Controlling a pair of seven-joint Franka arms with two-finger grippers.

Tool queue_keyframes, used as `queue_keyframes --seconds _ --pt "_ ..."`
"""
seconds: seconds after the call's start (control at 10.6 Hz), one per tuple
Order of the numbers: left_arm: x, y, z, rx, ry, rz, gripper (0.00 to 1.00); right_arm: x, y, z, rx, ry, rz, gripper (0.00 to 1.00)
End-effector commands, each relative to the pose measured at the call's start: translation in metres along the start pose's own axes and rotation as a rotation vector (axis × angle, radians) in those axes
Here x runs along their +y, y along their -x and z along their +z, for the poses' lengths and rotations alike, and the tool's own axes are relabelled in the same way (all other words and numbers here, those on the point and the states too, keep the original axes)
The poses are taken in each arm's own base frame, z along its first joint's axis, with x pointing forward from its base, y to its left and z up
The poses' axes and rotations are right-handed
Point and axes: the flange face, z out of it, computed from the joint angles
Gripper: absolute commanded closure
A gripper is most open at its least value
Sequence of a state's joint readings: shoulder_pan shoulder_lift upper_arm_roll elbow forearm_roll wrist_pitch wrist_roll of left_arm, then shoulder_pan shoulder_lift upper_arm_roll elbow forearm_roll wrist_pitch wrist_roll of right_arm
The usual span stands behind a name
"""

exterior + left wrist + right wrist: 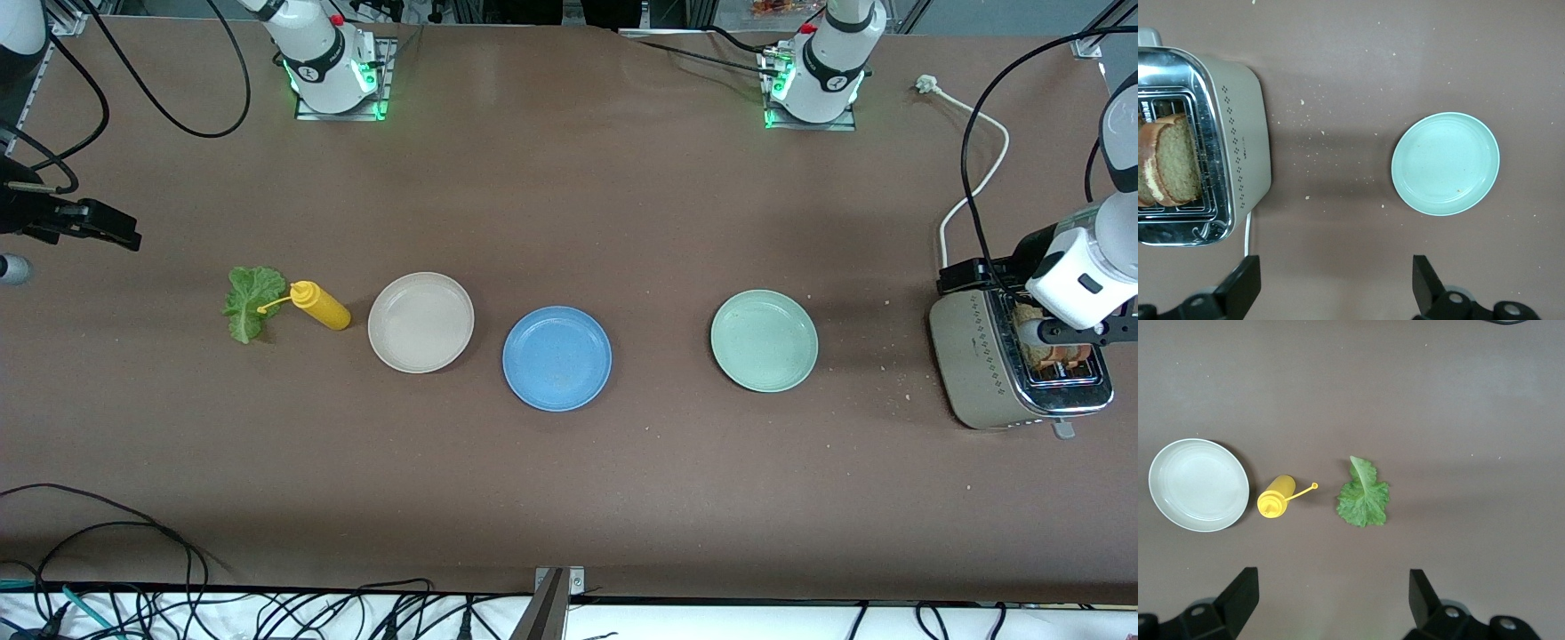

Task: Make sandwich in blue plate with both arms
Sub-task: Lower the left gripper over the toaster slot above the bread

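Jaws spread wide, empty: left gripper (1331,283) over brown table (1358,60) beside chrome toaster (1218,140); right gripper (1331,600) above green lettuce leaf (1363,495). Toasted bread slices (1168,163) half sunk, cut off at frame edge.

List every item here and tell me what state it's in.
Blue plate: empty.
Beige plate: empty.
Green plate: empty.
Toaster: bread slices in its slot.
Lettuce leaf: flat on table.
Yellow bottle: standing upright.
Left pincer: open.
Right pincer: open.
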State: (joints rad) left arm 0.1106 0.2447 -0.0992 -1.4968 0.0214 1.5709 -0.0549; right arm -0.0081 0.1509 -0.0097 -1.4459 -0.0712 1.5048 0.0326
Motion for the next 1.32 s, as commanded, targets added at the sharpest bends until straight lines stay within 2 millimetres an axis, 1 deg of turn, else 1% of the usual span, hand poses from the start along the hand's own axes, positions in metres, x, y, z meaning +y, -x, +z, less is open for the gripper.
queue_keyframes --seconds 0.0,0.19,0.38,0.56,0.66,0.75,0.94,1.13,1.22 --pt "-0.037 0.003 0.001 -0.006 0.014 -0.041 0.00 0.002 -0.001 -0.005 0.000 0.000 0.007 0.00" --pt "-0.075 -0.002 0.007 -0.009 0.026 -0.087 0.00 0.002 -0.001 -0.005 0.000 0.000 0.006 0.00" --pt "-0.108 -0.008 0.022 -0.018 0.040 -0.043 0.00 0.002 0.000 -0.005 -0.002 0.000 0.006 0.00" --pt "-0.126 -0.020 0.037 0.009 0.041 -0.058 0.01 0.002 0.000 -0.005 -0.002 -0.001 0.007 0.00" --pt "-0.136 -0.027 0.050 0.007 0.040 -0.071 0.03 0.002 0.000 -0.005 -0.002 -0.001 0.007 0.00" --pt "-0.153 -0.036 0.063 0.006 0.008 -0.081 0.06 0.002 0.000 -0.005 -0.002 -0.001 0.007 0.00" --pt "-0.162 -0.047 0.097 -0.048 -0.028 -0.050 0.09 0.002 -0.001 -0.003 -0.005 -0.001 0.006 0.00" --pt "-0.167 -0.053 0.112 -0.055 -0.067 -0.041 0.17 0.002 -0.001 -0.003 -0.005 -0.001 0.007 0.00" --pt "-0.169 -0.053 0.113 -0.061 -0.085 -0.037 0.20 0.002 -0.001 -0.003 -0.005 -0.001 0.007 0.00"
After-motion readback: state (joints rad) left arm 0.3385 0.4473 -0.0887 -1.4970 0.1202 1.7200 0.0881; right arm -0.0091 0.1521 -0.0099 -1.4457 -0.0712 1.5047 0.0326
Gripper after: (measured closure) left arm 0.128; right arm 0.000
